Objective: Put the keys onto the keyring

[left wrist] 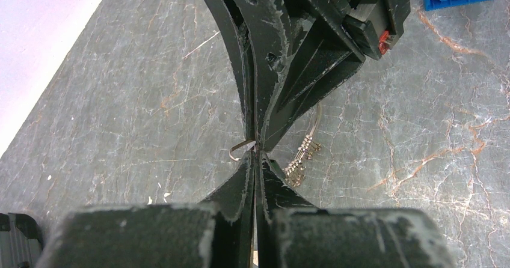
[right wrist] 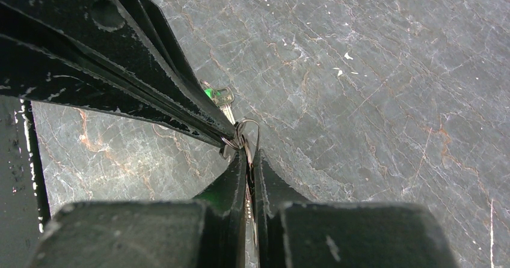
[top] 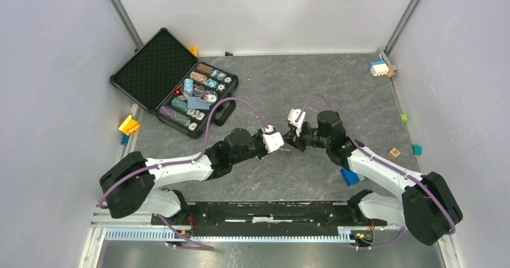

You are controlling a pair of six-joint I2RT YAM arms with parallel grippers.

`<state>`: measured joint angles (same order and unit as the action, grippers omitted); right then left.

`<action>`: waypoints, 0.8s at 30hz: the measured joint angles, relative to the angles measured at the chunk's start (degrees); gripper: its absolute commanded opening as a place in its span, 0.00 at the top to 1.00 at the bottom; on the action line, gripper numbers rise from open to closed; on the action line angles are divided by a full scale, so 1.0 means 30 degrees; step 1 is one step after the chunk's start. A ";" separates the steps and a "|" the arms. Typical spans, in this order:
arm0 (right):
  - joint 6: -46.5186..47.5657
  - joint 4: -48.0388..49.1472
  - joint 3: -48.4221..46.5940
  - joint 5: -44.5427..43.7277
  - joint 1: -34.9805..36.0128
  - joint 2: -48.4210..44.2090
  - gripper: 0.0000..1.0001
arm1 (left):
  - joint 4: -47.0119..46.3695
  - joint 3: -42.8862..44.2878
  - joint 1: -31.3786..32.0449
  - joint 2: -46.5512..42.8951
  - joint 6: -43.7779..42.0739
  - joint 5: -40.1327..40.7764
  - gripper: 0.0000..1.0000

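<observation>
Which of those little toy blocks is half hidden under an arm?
The blue studded brick, tucked partly beneath the right arm; the other blocks lie uncovered.

Mid-table, the left gripper (left wrist: 255, 160) and right gripper (right wrist: 246, 157) meet tip to tip, with the thin round silver wire keyring (right wrist: 248, 128) pinched between them and the green-headed metal key (right wrist: 218, 95) just beyond it. The open black chip case (top: 150, 70) sits far left. The blue plastic brick (top: 349, 176) is right beside the right arm.
</observation>
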<state>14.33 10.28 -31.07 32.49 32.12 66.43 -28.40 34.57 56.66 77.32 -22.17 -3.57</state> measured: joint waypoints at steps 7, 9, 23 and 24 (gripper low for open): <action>-0.0007 -0.0007 0.0000 0.0117 0.0000 0.0000 1.00 | -0.0007 0.0000 0.0000 0.0000 -0.0087 -0.0306 0.98; -0.0007 -0.0007 0.0000 0.0153 0.0000 0.0000 1.00 | -0.0015 0.0000 0.0000 0.0000 -0.0233 -0.0393 0.98; -0.0058 -0.0007 0.0000 0.0474 -0.0138 0.0000 1.00 | -0.0277 -0.0015 0.0000 0.0000 -0.0517 -0.0495 0.98; -0.0058 -0.0007 0.0000 0.0488 -0.0146 0.0000 1.00 | -0.0284 -0.0015 0.0000 0.0000 -0.0517 -0.0495 0.98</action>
<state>14.15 10.26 -31.07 33.95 31.68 66.43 -29.26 34.52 56.66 77.32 -23.73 -5.06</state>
